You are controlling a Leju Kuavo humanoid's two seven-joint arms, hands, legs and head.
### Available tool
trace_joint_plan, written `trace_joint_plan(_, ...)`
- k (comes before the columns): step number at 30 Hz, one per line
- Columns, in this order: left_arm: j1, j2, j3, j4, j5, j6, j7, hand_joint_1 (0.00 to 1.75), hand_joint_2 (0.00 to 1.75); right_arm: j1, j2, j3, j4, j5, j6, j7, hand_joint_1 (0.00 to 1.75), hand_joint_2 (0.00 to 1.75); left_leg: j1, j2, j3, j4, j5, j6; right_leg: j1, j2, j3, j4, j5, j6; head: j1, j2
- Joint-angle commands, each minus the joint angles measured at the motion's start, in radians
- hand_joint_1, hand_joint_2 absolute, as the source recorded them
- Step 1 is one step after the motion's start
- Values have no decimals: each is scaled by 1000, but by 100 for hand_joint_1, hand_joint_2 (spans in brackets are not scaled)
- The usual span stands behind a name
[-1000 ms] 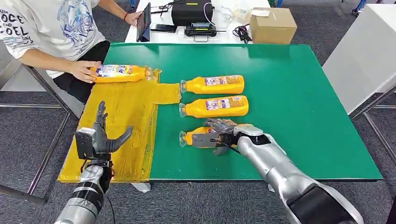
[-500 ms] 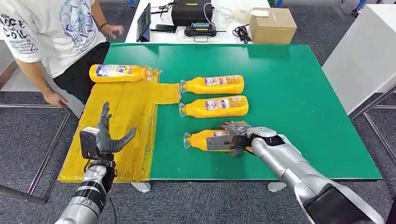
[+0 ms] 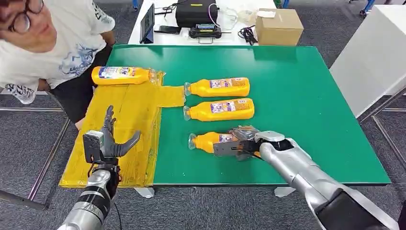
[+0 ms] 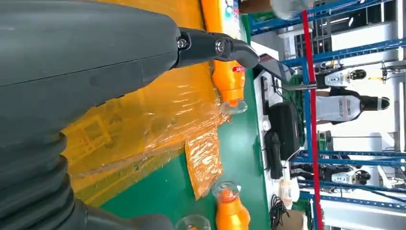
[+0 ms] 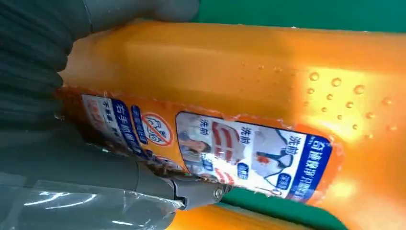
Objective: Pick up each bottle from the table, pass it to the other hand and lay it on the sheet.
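The nearest orange bottle [image 3: 207, 142] lies near the front of the green table [image 3: 297, 96], and my right hand [image 3: 242, 139] grips its body. Up close, the fingers wrap the labelled bottle [image 5: 249, 62]. Two more orange bottles [image 3: 218, 87] [image 3: 219, 109] lie side by side further back, caps pointing left. A fourth bottle [image 3: 122, 75] lies at the far end of the yellow sheet [image 3: 129, 110]; it also appears in the left wrist view [image 4: 230, 81]. My left hand [image 3: 107, 143] hovers open over the sheet's near part, fingers spread, holding nothing.
A person [image 3: 43, 43] leans in at the table's far left corner. Behind the green table stands a white table with a cardboard box [image 3: 279, 26], a black case [image 3: 196, 13] and cables. A white cabinet [image 3: 373, 57] stands to the right.
My right hand has closed on the nearest bottle and shifted it slightly right. The person let go of the bottle on the sheet, drew the hand back and leaned in. My left hand barely moved.
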Motion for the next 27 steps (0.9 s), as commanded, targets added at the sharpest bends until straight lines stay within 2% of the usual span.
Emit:
trace_joint_plan(1,-42,3,-16,66,3,-1,-18,0,175,-8,-17,76,16,-1,9,2,140,175,1,-1,2,0,0,-1,1,-2,2,0,0,-2,0,0)
trace_joint_plan(11,-42,3,-16,66,3,-1,-18,0,175,-8,-17,76,16,-1,9,2,140,175,1,-1,3,0,-1,-1,1,-1,3,-1,-1,-1,0,0)
trace_joint_plan(12,-44,3,-17,68,2,-1,-18,0,175,-9,-17,84,17,0,13,2,171,175,0,-1,2,0,0,-1,1,-1,2,0,0,-1,0,0)
trace_joint_plan(19,-42,-2,-18,75,4,3,-18,0,175,-2,-4,112,24,-4,-30,5,175,175,1,-1,3,0,-1,-2,2,-1,4,-1,-1,-2,0,0)
trace_joint_plan(22,-31,-3,-19,54,6,1,-18,0,175,33,19,50,7,-43,-159,-4,175,175,2,0,5,0,-1,-2,2,-1,5,-1,-1,-2,0,0)
trace_joint_plan(24,-19,-7,-15,28,10,-6,-18,0,175,118,49,-70,-65,-73,-337,-36,175,175,2,0,4,-1,-1,-2,2,0,5,-1,-1,-2,0,0)
trace_joint_plan(25,-1,-43,49,-5,162,-191,-18,0,175,376,236,-340,-337,-259,-621,-298,175,175,2,1,5,-1,-2,-2,2,0,6,-2,-1,-2,0,0)
trace_joint_plan(26,48,-69,27,-111,160,-175,26,0,175,504,276,-557,-647,-66,-909,-382,175,175,2,1,4,-1,-1,-2,2,0,5,-2,-1,-2,0,0)
trace_joint_plan(27,75,-78,12,-170,163,-166,56,0,175,552,285,-547,-769,-1,-886,-301,175,175,4,7,9,-4,-3,-3,4,6,7,-5,0,-4,0,0)
